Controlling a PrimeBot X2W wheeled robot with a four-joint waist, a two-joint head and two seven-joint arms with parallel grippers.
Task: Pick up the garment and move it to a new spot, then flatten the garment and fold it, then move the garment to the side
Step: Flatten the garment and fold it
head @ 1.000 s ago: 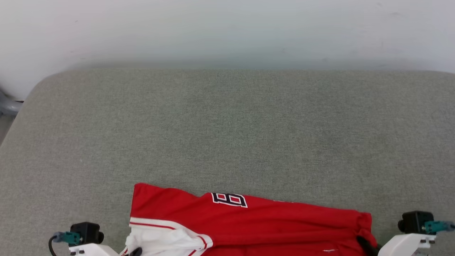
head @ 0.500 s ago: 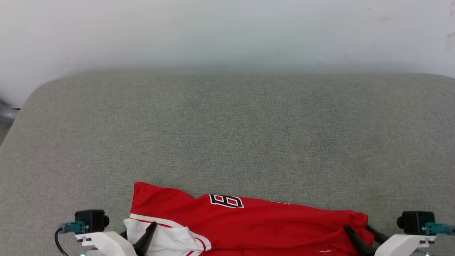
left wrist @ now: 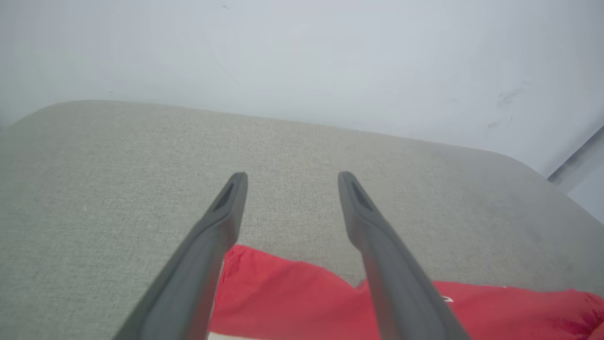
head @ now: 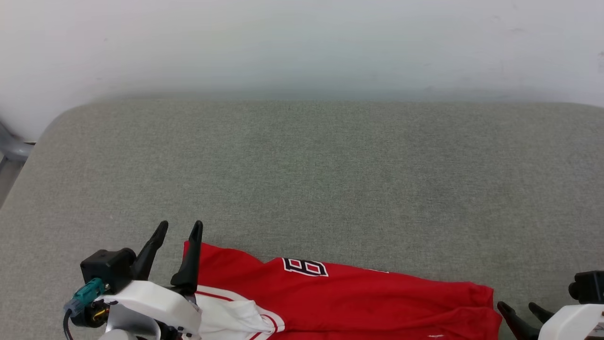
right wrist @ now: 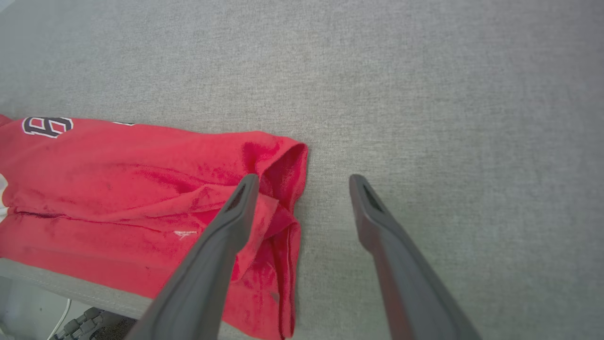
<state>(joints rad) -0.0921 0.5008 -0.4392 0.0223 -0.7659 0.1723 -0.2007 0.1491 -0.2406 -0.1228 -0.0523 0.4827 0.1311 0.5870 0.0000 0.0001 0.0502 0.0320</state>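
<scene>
1. One garment (head: 358, 297) lies as a long folded strip along the near edge of the cushion (head: 302, 165), with its lettering (head: 305, 267) facing up and a white sleeve (head: 236, 321) at its left end.
2. Both grippers are spread wide and hold nothing. The left gripper (head: 180, 225) stands over the strip's left corner. The right gripper (head: 516, 307) sits just off the right end.
3. In the right wrist view, one finger hangs over the bunched right end and the other over bare cushion. Whether that finger touches the cloth I cannot tell.
4. Risk: a finger that drags sideways or dips while leaving could hook that loose bunch. That would pull the fold open.
5. Risk: the near hem reaches the cushion's front edge in the right wrist view. A nudge toward the robot could start the cloth sliding off.
6. Risk: at the left corner the cloth is thin and flat. A closing pinch aimed too high would catch nothing. One aimed too deep would take only the top layer and peel the fold apart.
7. Judgement: the fold looks done, so any further slide should grip both ends evenly, or the strip will skew.
</scene>
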